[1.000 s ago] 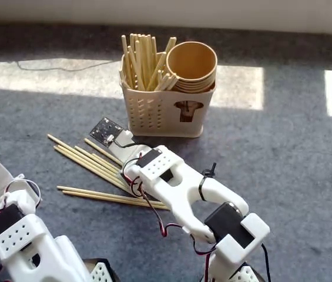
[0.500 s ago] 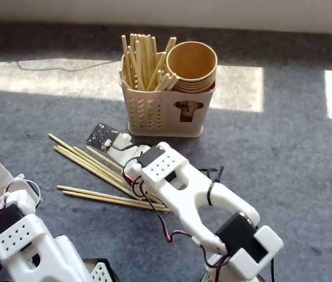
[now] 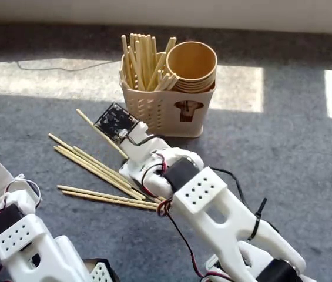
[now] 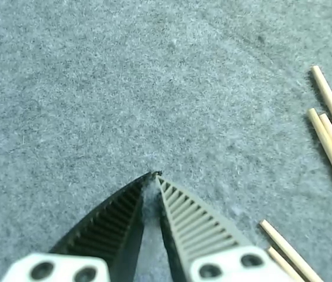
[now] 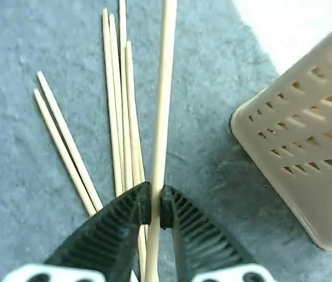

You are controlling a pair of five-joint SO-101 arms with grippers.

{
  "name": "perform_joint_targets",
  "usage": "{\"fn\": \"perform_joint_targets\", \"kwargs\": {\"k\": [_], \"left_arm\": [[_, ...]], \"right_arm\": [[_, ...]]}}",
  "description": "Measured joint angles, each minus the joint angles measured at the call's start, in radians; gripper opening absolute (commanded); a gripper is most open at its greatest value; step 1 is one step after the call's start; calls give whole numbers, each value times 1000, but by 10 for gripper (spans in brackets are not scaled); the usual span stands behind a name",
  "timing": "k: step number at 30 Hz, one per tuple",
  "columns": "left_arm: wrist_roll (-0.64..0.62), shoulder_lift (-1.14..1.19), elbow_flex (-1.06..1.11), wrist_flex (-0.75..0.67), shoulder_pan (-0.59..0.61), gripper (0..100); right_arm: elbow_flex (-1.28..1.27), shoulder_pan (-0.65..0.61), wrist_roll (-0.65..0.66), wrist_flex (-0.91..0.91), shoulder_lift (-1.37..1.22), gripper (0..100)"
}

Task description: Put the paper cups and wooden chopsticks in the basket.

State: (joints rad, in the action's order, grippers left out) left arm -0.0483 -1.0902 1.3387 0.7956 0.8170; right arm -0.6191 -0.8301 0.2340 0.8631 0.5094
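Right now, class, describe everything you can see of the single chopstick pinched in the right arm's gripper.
The chopstick is a thin, straight, pale wooden stick. The right gripper is shut on it toward one end, ridged dark jaws pressing both sides. Most of its length sticks out ahead, over the loose chopsticks on the grey carpet, beside the cream basket. It seems lifted, touching nothing else.
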Motion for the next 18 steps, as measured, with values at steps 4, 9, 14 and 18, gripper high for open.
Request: {"fn": "perform_joint_targets", "kwargs": {"k": [4, 9, 14, 18], "left_arm": [[0, 0, 0, 0, 0, 5], [0, 0, 0, 0, 0, 5], [0, 0, 0, 0, 0, 5], [0, 0, 0, 0, 0, 5]], "right_arm": [[0, 17, -100, 0, 71, 5], [0, 58, -144, -80, 100, 5], [0, 71, -150, -104, 101, 5], [69, 74, -150, -104, 101, 5]]}}
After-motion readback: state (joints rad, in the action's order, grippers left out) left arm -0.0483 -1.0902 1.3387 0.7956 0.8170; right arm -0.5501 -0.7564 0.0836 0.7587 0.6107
